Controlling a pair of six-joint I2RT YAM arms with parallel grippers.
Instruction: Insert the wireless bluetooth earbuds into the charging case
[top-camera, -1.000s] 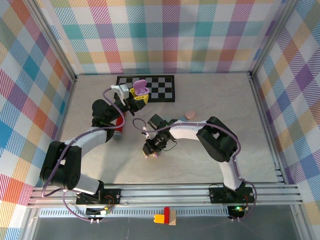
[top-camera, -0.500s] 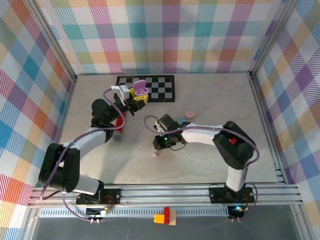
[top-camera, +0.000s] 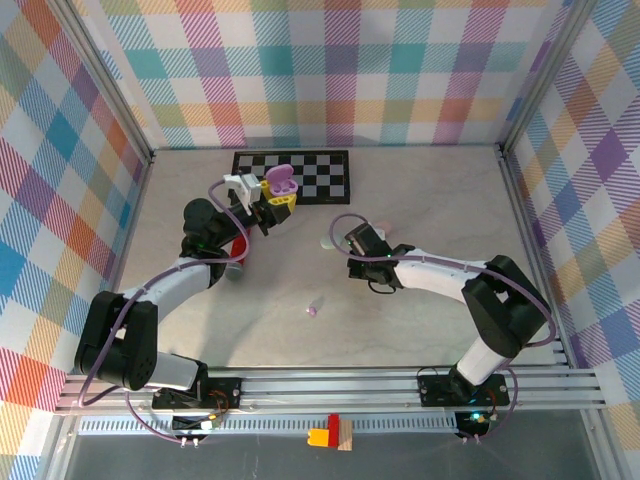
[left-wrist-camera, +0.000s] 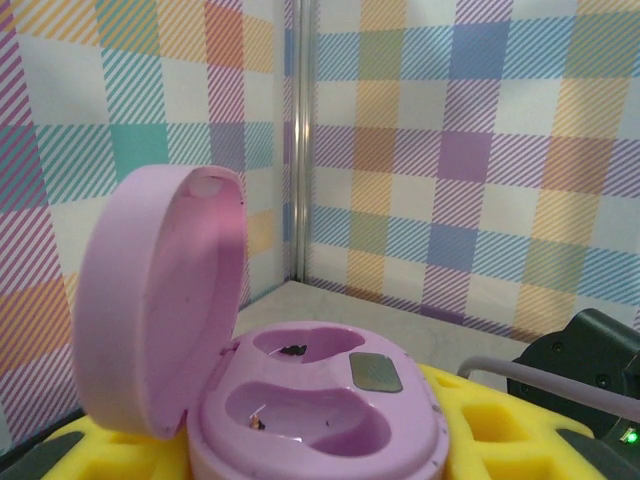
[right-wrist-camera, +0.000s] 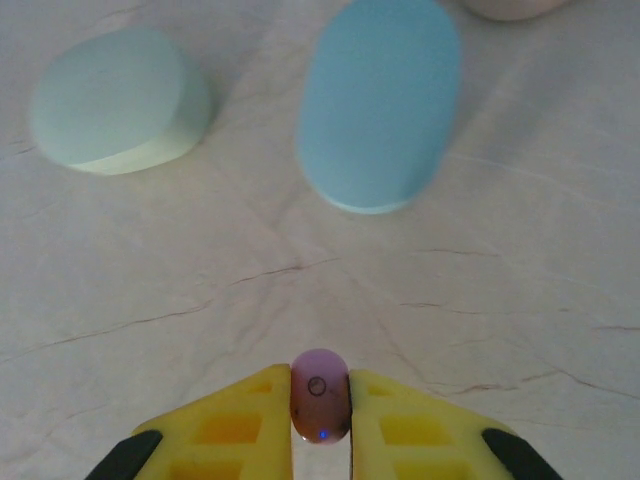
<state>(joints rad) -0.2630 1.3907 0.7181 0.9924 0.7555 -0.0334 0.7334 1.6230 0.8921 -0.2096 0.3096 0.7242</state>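
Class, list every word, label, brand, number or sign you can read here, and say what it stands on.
None can be read. The earbud in the right gripper bears a tiny round mark, too small to read; the open charging case shows no lettering.

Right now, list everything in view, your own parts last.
charging case: one, lilac, lid open, in left gripper
held earbud: one, pink-lilac, in right gripper
loose earbud: one, lilac, on table
blue case: one, closed, ahead of right gripper
pale green case: one, closed, beside blue case
checkered mat: one, black-white, table's far edge
left gripper: one, yellow pads, shut on charging case
right gripper: one, yellow pads, shut on held earbud
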